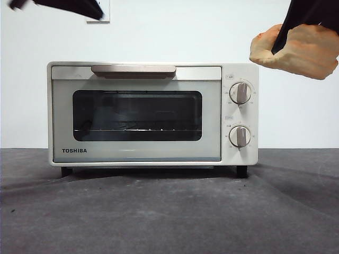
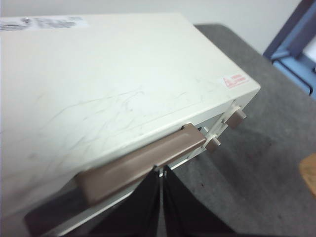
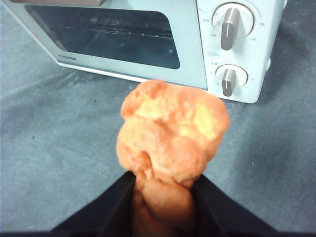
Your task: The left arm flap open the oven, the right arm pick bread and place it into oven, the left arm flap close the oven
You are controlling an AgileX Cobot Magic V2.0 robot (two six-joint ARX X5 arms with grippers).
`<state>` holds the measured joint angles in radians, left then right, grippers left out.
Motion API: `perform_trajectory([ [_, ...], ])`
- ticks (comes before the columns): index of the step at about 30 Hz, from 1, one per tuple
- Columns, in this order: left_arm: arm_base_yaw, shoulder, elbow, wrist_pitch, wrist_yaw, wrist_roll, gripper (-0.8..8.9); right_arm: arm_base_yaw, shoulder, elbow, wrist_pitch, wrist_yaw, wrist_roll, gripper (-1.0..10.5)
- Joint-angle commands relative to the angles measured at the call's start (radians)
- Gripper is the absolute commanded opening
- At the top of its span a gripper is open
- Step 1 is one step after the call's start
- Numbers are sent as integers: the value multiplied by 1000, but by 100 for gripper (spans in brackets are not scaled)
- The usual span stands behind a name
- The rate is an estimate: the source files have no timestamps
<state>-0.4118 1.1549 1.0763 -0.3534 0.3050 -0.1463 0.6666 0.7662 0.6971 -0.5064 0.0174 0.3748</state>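
The cream-white TOSHIBA oven (image 1: 137, 114) stands on the grey cloth with its glass door shut and its beige bar handle (image 1: 133, 70) at the top. My left gripper (image 2: 161, 170) is shut, its tips in the air well above the oven's top (image 2: 98, 84); in the front view it shows as a black tip at the top left (image 1: 79, 8). My right gripper (image 3: 160, 185) is shut on the golden-brown bread (image 3: 170, 131), held in the air at the oven's upper right (image 1: 296, 48), in front of the knobs.
Two round knobs (image 1: 240, 93) sit on the oven's right panel. Grey cloth (image 1: 169, 211) covers the table in front. A blue frame (image 2: 296, 44) stands beyond the table's edge in the left wrist view.
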Motion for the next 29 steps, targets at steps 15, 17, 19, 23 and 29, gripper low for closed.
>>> perform_trajectory([
  [15, -63, 226, 90, 43, -97, 110, 16, 8, -49, 25, -23, -1, 4, 127],
  [17, -69, 240, 90, 45, -101, 113, 16, 8, -50, 25, -22, -2, 4, 127],
  [19, -72, 254, 90, 45, -103, 113, 16, 8, -50, 25, -23, -2, 4, 127],
  [23, -77, 276, 90, 38, -106, 118, 16, 8, -50, 25, -24, -2, 4, 127],
  [29, -85, 286, 90, 21, -114, 120, 16, 8, -50, 25, -41, -2, 4, 127],
])
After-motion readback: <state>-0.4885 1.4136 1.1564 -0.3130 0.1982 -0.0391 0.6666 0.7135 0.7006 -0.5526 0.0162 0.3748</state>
